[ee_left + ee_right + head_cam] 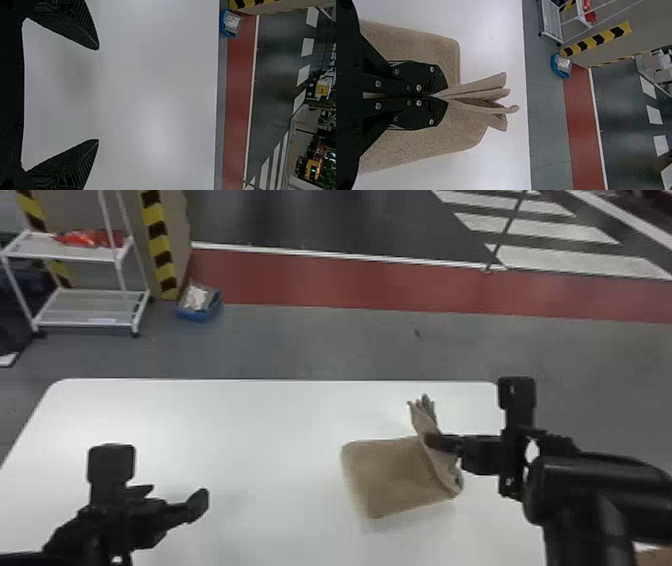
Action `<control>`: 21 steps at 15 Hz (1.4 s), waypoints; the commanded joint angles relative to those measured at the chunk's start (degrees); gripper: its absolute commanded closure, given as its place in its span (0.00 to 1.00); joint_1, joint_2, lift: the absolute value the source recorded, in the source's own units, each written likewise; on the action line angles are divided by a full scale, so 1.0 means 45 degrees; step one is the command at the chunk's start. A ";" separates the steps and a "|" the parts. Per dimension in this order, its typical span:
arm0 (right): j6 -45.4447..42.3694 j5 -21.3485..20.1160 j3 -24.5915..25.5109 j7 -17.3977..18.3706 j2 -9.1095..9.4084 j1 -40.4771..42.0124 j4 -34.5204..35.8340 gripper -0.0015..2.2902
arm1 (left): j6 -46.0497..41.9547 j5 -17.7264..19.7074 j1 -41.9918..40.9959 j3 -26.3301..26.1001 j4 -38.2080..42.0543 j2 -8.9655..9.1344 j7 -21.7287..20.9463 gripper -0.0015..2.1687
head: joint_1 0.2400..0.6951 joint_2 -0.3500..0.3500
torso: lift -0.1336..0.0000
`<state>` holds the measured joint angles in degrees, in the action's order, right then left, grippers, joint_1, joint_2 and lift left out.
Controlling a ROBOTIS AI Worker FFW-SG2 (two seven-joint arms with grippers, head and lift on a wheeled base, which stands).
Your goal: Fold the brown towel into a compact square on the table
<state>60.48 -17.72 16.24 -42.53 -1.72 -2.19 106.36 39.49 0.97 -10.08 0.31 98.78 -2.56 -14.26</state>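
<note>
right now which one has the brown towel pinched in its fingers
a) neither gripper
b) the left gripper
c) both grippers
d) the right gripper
d: the right gripper has its fingers closed on a bunched part of the brown towel, while the left gripper stands open with bare table between its fingers.

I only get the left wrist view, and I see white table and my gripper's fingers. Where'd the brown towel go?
Observer: The brown towel is on the right part of the white table.
Operator: Is something grabbing it?
Observer: Yes, the right gripper is pinching it.
Operator: Cool! Is it a neat square?
Observer: No, a bunched end sticks out toward the table's far edge.
</note>
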 commanded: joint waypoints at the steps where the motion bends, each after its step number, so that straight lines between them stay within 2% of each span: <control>1: -0.0010 -0.0574 -0.0934 -0.0002 -0.0007 0.0155 -0.0081 0.61 | -0.0034 0.0000 -0.0006 0.0068 -0.0019 0.0003 -0.0015 0.02 | 1.00 0.29 | 1.00; 5: -0.0088 -0.1628 -0.2028 -0.0002 -0.0007 0.0311 -0.0588 0.60 | -0.0034 0.0000 0.0111 0.0107 -0.0116 0.0003 -0.0015 0.02 | 1.00 0.37 | 1.00; 6: -0.0166 -0.1921 -0.2360 0.0017 0.0012 0.0311 -0.0764 0.53 | -0.0034 0.0000 0.0111 0.0107 -0.0116 0.0003 -0.0015 0.02 | 1.00 0.38 | 1.00; 8: -0.0205 -0.1941 -0.2907 0.0173 -0.0007 0.0428 -0.0940 0.19 | -0.0073 0.0020 0.0130 0.0107 -0.0175 0.0003 -0.0015 0.02 | 1.00 0.40 | 1.00; 10: -0.0244 -0.1941 -0.3200 0.0213 0.0012 0.0487 -0.0940 0.06 | -0.0073 0.0039 0.0111 0.0127 -0.0175 0.0003 -0.0034 0.02 | 1.00 0.42 | 1.00; 12: -0.0283 -0.1863 -0.3239 0.0232 0.0032 0.0604 -0.0901 0.04 | -0.0073 0.0039 0.0072 0.0146 -0.0155 0.0003 -0.0034 0.02 | 1.00 0.44 | 1.00; 16: -0.0752 -0.1062 -0.2672 0.0213 0.0032 0.1190 -0.0217 0.04 | -0.0073 0.0039 0.0013 0.0146 -0.0097 0.0003 -0.0034 0.02 | 1.00 0.46 | 1.00; 19: -0.0479 -0.1082 -0.2047 -0.0920 0.0032 0.1951 0.0798 0.10 | -0.0073 0.0039 -0.0045 0.0166 -0.0038 0.0003 -0.0054 0.02 | 1.00 0.46 | 1.00; 21: -0.0440 -0.1218 -0.1481 -0.1682 -0.0027 0.2596 0.1326 0.10 | -0.0073 0.0039 -0.0065 0.0224 -0.0038 -0.0016 -0.0093 0.02 | 1.00 0.45 | 1.00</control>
<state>58.44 -22.63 7.75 -49.02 -1.61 7.39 110.71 39.16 1.14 -10.32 1.13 98.60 -2.58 -14.60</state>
